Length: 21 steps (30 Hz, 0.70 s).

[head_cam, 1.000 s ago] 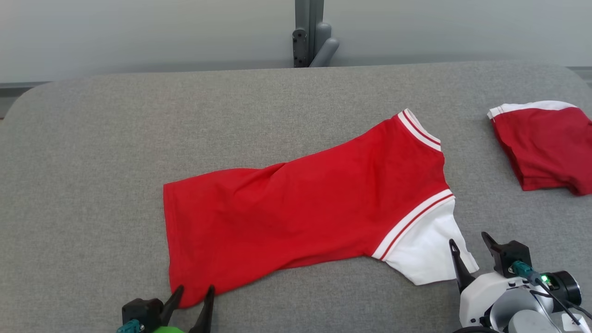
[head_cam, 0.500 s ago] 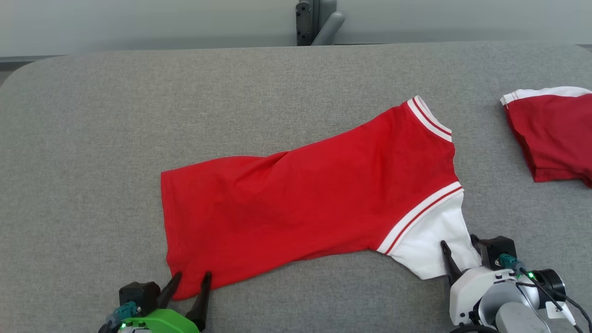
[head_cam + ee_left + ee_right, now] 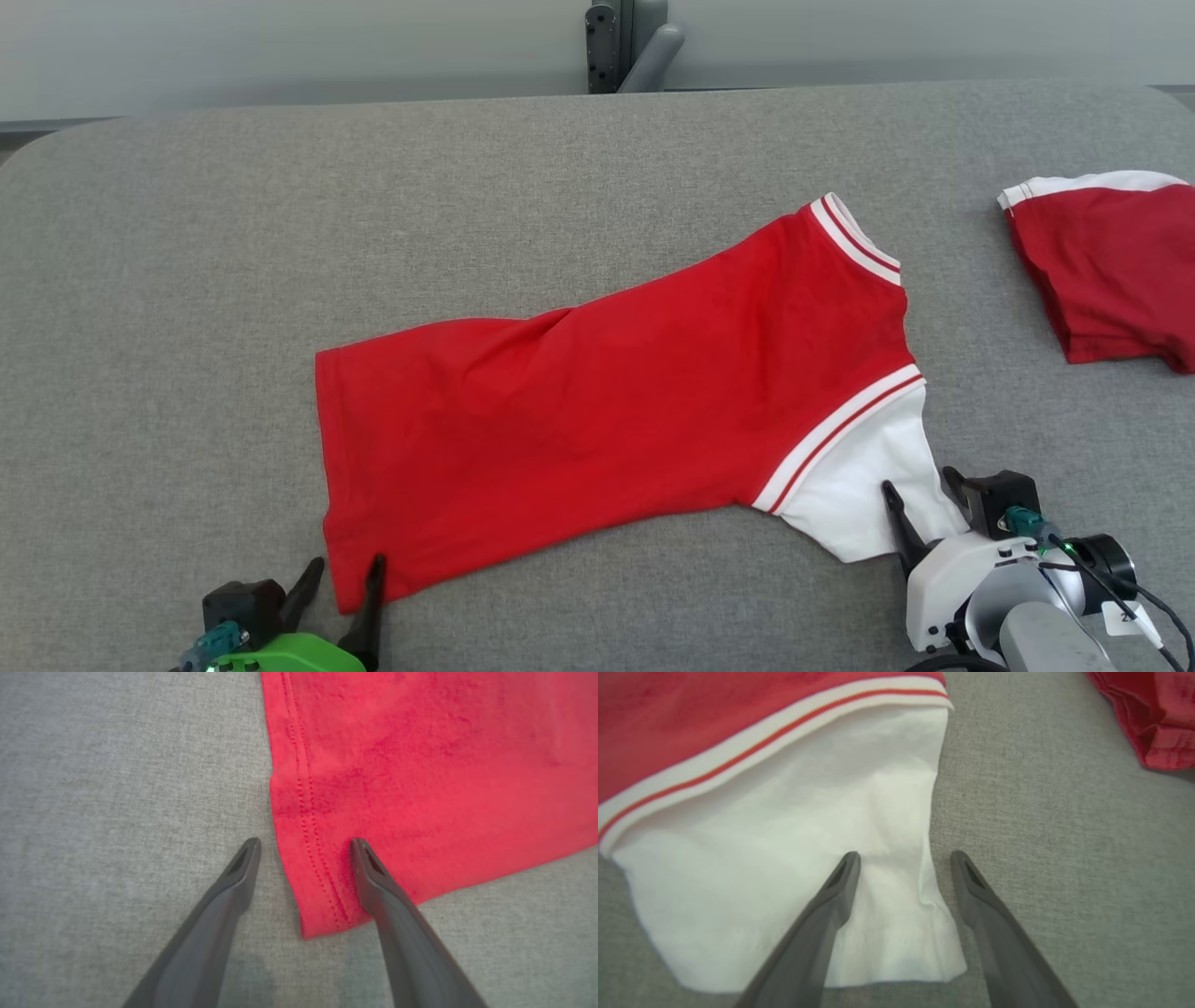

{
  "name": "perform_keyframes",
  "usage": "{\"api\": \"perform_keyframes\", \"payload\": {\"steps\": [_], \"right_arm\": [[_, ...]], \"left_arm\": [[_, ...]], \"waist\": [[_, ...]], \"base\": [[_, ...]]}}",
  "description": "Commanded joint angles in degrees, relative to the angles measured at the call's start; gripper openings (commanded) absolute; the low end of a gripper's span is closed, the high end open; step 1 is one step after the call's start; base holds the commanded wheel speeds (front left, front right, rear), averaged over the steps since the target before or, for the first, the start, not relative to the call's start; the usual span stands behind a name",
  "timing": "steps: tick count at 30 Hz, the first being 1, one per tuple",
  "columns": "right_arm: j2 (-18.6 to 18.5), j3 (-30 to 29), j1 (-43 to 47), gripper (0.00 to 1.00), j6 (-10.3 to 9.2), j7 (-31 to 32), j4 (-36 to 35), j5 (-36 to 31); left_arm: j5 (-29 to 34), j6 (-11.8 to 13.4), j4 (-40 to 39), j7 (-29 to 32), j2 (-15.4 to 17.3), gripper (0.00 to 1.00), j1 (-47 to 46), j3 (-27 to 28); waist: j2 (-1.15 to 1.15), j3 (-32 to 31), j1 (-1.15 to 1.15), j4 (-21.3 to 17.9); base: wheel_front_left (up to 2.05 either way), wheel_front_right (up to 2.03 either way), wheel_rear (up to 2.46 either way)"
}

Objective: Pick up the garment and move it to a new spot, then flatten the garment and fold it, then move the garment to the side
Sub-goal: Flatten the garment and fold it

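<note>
The garment (image 3: 607,420) is a red shirt with a white sleeve (image 3: 859,495), lying folded lengthwise and slanted across the grey table (image 3: 233,233). My left gripper (image 3: 347,562) is open at the near left hem corner. In the left wrist view the left gripper (image 3: 304,842) straddles the stitched hem of the garment (image 3: 420,765), one finger on the table and one on the red cloth. My right gripper (image 3: 918,481) is open at the sleeve's near right corner. In the right wrist view the right gripper (image 3: 904,854) straddles the edge of the white sleeve (image 3: 784,835).
A second red garment (image 3: 1111,271) with a white band lies folded at the table's right edge; it also shows in the right wrist view as a red bundle (image 3: 1157,723). A grey post (image 3: 625,42) stands behind the far table edge. Bare grey cloth stretches left and beyond the shirt.
The head camera has shifted a little. My left gripper has slid left to straddle the hem edge. My right gripper has closed in on the sleeve corner. Both stay open.
</note>
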Motion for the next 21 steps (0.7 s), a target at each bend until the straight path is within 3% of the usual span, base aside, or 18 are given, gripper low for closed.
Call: {"api": "perform_keyframes", "payload": {"steps": [1,4,5,6,7,8,9,12,14,17,21], "right_arm": [[-0.26,0.0,1.29,1.0,-0.07,0.43,1.53,0.46],[0.08,0.45,1.2,1.0,-0.07,0.36,1.85,0.69],[0.22,0.75,1.01,0.86,-0.07,0.45,1.99,0.85],[0.45,1.17,0.73,0.47,-0.06,0.58,2.14,1.16],[0.64,1.59,0.47,0.24,-0.05,0.72,2.3,1.57],[0.64,1.59,0.47,0.24,-0.05,0.72,2.3,1.57],[0.98,2.55,-0.02,0.0,-0.02,0.86,2.44,2.82],[1.35,3.65,-0.65,0.0,-0.03,1.05,1.62,6.93],[1.75,4.71,-1.68,0.0,-0.01,1.14,-0.71,11.58],[0.58,5.86,-3.86,0.0,-0.02,1.92,-8.32,19.85],[-4.06,5.45,-8.27,0.0,-0.06,6.66,-22.52,28.95]], "left_arm": [[-0.56,0.6,1.91,1.17,0.84,1.0,2.75,-0.03],[-0.97,0.49,1.64,2.18,0.15,1.0,3.24,-0.68],[-0.89,0.23,1.5,2.69,-0.16,1.0,3.34,-1.29],[-1.21,-0.14,1.43,3.34,-0.59,1.0,3.4,-1.89],[-1.62,-0.43,1.42,4.04,-1.04,0.8,3.41,-2.4],[-1.62,-0.43,1.42,4.04,-1.04,0.8,3.41,-2.4],[-2.26,-0.9,0.89,4.65,-2.03,0.0,2.89,-3.33],[-6.13,-1.47,-0.78,6.16,-4.1,0.0,2.13,-3.95],[-9.63,-1.59,-3.77,7.35,-3.8,0.0,0.91,-3.53],[-14.97,-1.46,-12.04,9.87,-1.25,0.0,-2.2,-4.07],[-20.84,-1.43,-25.75,15.93,4.46,0.0,-8.2,-3.62]], "waist": [[0.0,-0.15,0.0,0.07],[0.0,-0.06,0.0,0.15],[0.0,0.03,0.0,0.18],[0.0,0.12,0.0,0.18],[0.0,0.21,0.0,0.18],[0.0,0.21,0.0,0.18],[0.0,0.4,0.0,0.23],[0.0,0.67,0.0,0.37],[0.0,1.23,0.0,0.57],[0.0,2.74,0.0,1.2],[0.0,6.95,0.0,2.26]], "base": [[0.0,0.0,0.0],[0.0,0.0,0.0],[0.0,0.0,0.0],[0.0,0.0,0.0],[0.0,0.0,0.0],[0.0,0.0,0.0],[0.0,0.0,0.0],[0.0,0.0,0.0],[0.0,0.0,0.0],[0.0,0.0,0.0],[0.0,0.0,0.0]]}}
